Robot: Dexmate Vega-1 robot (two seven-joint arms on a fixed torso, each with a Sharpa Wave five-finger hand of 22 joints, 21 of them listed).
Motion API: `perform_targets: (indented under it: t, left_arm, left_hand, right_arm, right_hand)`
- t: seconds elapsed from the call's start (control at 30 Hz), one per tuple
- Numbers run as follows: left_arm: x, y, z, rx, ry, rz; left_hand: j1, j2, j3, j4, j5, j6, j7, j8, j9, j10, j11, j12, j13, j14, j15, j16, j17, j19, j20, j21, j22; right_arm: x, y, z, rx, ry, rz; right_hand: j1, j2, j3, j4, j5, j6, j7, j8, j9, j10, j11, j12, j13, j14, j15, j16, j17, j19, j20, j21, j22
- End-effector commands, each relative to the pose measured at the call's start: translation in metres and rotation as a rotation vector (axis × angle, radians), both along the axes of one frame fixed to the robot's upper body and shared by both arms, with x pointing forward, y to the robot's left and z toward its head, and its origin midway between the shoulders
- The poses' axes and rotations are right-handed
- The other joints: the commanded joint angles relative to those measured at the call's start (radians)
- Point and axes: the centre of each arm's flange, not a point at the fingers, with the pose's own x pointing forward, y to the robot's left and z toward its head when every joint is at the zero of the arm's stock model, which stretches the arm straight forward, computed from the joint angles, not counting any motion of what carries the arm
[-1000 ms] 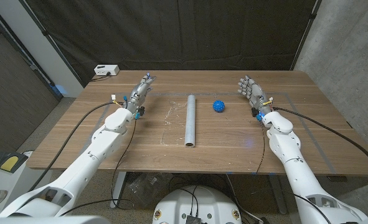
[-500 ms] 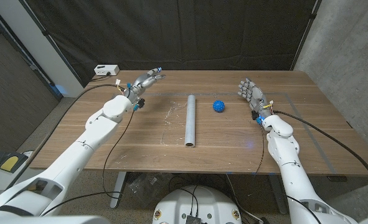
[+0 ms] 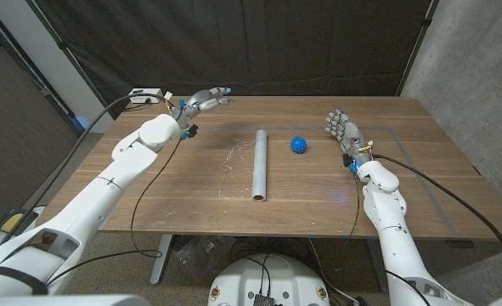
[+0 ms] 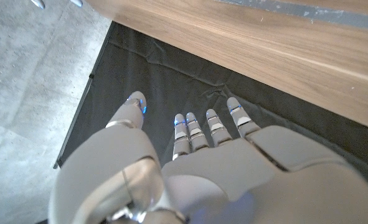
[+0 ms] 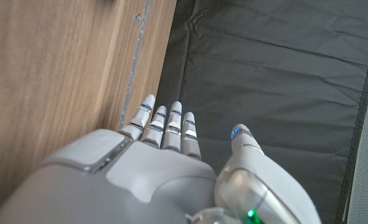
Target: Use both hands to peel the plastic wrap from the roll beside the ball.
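Observation:
A grey roll of plastic wrap lies lengthwise at the middle of the wooden table. A spiky blue ball sits just to its right, near the roll's far end. My left hand is raised over the table's far left part, fingers straight and apart, pointing rightward, holding nothing; the left wrist view shows its fingers stretched out empty. My right hand stands right of the ball, fingers apart and empty; its fingers show extended in the right wrist view.
A small white box with a cable sits at the table's far left corner. A dark curtain hangs behind the table. Loose clear wrap lies crinkled just left of the roll.
My left arm has swung up and toward the table's far left, the hand turning rightward. The right hand has barely moved. Roll and ball stay put.

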Motion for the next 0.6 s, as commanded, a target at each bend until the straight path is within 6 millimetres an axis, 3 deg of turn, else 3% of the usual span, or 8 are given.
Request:
perform_targets:
  t: [0.03,0.2,0.6]
  left_arm:
    - [-0.016,-0.014,0.028,0.222,-0.051,0.037]
    - [-0.023,-0.019,0.035,0.297,-0.069,0.051]
    - [-0.036,-0.032,0.049,0.461,-0.096,0.036]
  left_hand:
    - [0.021,-0.003,0.003,-0.008,0.0,0.017,-0.001,0.006,0.001,0.018,0.0,0.004,0.002,0.015,-0.001,-0.003,0.002,0.015,0.003,0.006,0.003]
    - [0.045,-0.015,0.004,-0.011,0.0,0.056,-0.005,0.011,0.001,0.046,-0.004,0.004,0.002,0.034,-0.01,-0.004,0.002,0.02,0.005,0.006,0.002]
    - [0.061,-0.022,0.004,-0.009,0.001,0.052,-0.009,0.0,0.001,0.028,-0.005,-0.012,0.002,0.026,-0.007,-0.012,0.003,0.02,0.009,0.004,0.002]
  right_arm:
    - [-0.001,0.005,-0.007,0.017,-0.007,-0.009]
    - [-0.005,0.008,-0.011,0.025,-0.015,-0.011]
    - [-0.019,0.018,-0.02,0.042,-0.029,-0.032]
  right_hand:
    - [0.009,0.002,0.002,-0.005,0.007,0.012,0.0,0.006,0.005,0.008,0.0,0.003,0.006,0.012,0.001,0.004,0.003,0.009,0.004,-0.004,0.004]
    - [0.008,0.002,0.001,-0.005,0.007,0.013,0.001,0.006,0.005,0.009,0.0,0.004,0.006,0.014,0.0,0.005,0.003,0.009,0.004,-0.005,0.004]
    - [0.006,0.002,0.002,-0.005,0.007,0.018,0.001,0.007,0.005,0.015,0.001,0.005,0.006,0.017,0.002,0.004,0.002,0.012,0.004,-0.008,0.004]
